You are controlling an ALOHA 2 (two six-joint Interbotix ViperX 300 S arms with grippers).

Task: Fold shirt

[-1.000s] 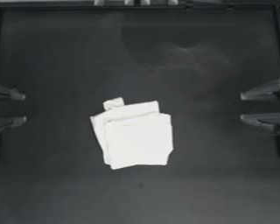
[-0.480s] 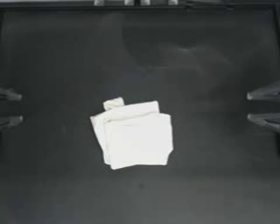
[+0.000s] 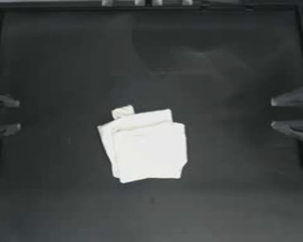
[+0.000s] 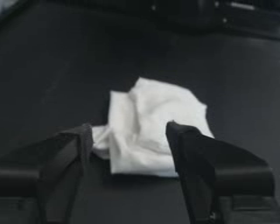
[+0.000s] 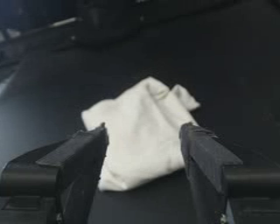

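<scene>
Dark worktop (image 3: 72,56), shirt (image 3: 146,145) folded into a small packet near the middle.
From above, left pincer (image 3: 1,115) and right pincer (image 3: 292,113) sit at the edges, spread, empty; both wrist views agree, looks finished.

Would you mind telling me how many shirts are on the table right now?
1. The folded white shirt lies near the middle of the table, between the left gripper and the right gripper, both open at the table's sides. Nothing else shows.
</scene>
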